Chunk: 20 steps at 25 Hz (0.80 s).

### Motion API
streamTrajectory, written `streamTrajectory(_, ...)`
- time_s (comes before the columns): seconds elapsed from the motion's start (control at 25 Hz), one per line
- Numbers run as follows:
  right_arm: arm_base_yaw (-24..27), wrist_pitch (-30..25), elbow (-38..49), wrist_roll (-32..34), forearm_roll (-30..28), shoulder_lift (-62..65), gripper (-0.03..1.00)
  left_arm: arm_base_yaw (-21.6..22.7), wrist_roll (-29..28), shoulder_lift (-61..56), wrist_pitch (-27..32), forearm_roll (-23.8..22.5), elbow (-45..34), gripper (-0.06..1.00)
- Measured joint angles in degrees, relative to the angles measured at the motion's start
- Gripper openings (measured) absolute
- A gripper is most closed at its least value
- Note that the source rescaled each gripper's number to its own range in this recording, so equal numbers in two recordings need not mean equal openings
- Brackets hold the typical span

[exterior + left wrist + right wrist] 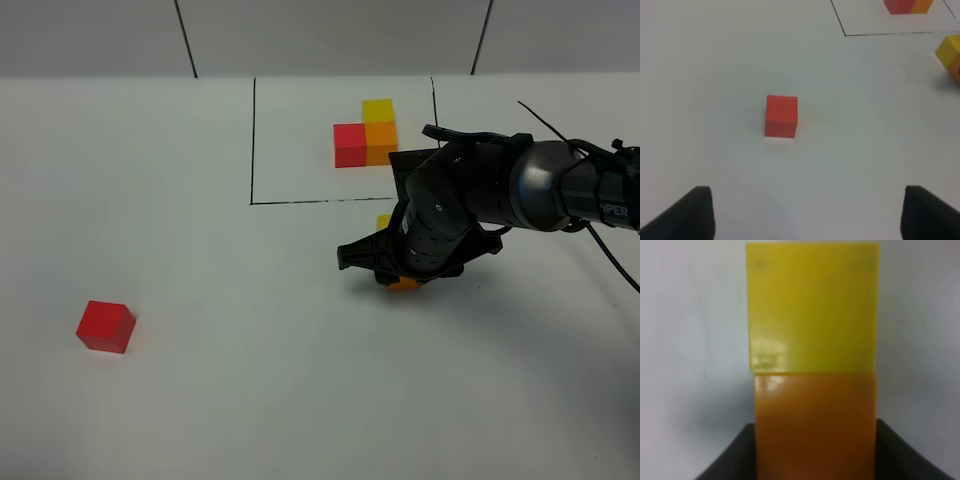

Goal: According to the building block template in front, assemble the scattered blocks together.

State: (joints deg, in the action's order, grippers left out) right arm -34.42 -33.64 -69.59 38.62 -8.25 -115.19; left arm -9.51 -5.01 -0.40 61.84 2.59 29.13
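Red cube point(105, 326) lies nearest, alone toward the front-left corner of the bench point(300, 410), flat on one face and touching nothing.

White and bare over most of its surface, the bench carries everything else in its far right half. The right arm point(540, 185) reaches in from the right edge and bends down just in front of the frame point(253, 140), a thin black rectangle drawn near the far edge. Inside the frame's far right corner sits the template point(366, 133): red and orange cubes side by side, with a yellow one behind the orange, making an L.

Under the arm, just outside the frame's front line, the yellow cube point(812, 307) and orange cube point(815, 425) meet face to face, the yellow on the far side. The right fingers point(732, 460) are clamped on the orange cube, one dark pad against each of its side faces.

The left fingers point(695, 212) are spread wide with nothing between them, hanging above the bench on the near side of the red cube and well apart from it.
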Motion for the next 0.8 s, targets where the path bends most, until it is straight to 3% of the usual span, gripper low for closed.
streamTrajectory(0.8,0.00,0.39,0.00,1.90,0.20,-0.04,0.01,0.00,0.00,0.00,0.00,0.00,0.00,0.65)
